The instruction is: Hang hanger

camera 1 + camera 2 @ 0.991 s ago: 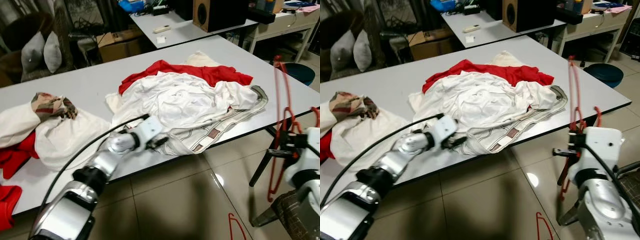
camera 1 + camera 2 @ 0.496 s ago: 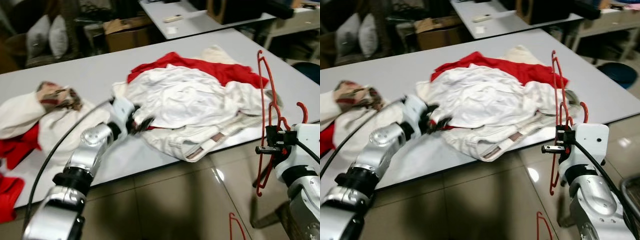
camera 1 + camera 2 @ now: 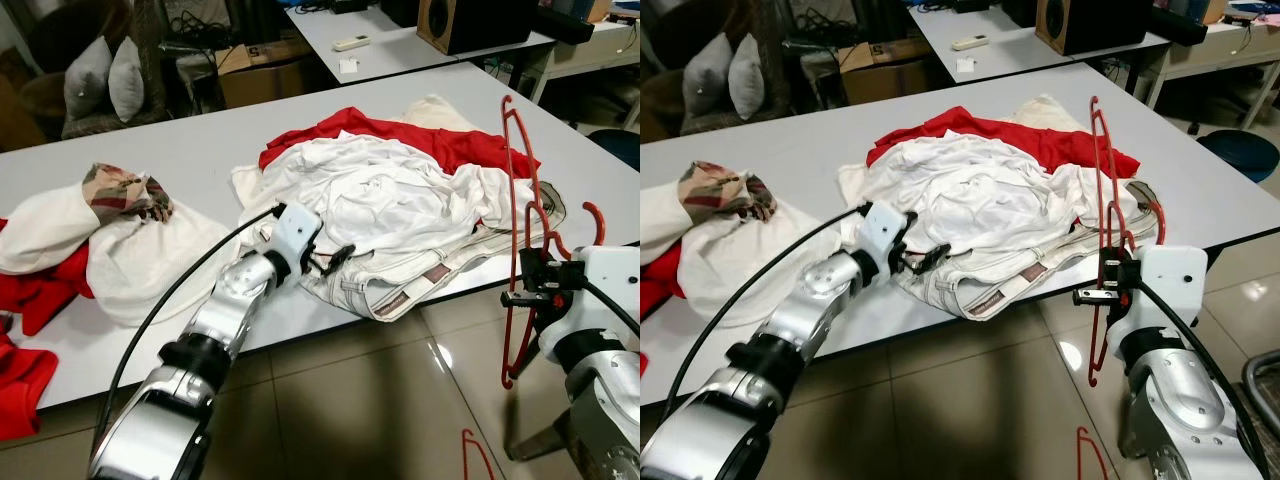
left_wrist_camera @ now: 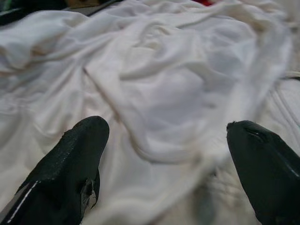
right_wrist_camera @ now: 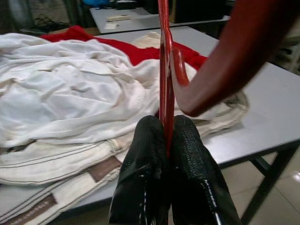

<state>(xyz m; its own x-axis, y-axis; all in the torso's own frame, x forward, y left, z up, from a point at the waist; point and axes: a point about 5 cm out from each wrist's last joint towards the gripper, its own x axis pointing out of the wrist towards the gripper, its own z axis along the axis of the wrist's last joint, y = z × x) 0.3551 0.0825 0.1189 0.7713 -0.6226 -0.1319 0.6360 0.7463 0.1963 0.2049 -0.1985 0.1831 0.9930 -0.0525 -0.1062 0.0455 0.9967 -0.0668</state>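
Note:
A red plastic hanger (image 3: 522,232) stands upright off the table's front right edge, my right gripper (image 3: 532,283) shut on its thin bar (image 5: 163,93). A heap of white clothes (image 3: 380,205) over a red garment (image 3: 430,142) lies mid-table. My left gripper (image 3: 335,259) is open at the heap's near edge, its black fingers (image 4: 70,164) spread over white cloth (image 4: 154,93), touching nothing I can make out.
The grey table (image 3: 200,150) also holds a white and red pile with a plaid cloth (image 3: 125,192) at the left. Another red hanger (image 3: 475,455) lies on the tiled floor. A second table with a speaker (image 3: 470,22) stands behind.
The camera shifted. My left gripper moved back toward the near edge of the white heap. The right gripper holds the hanger much as before.

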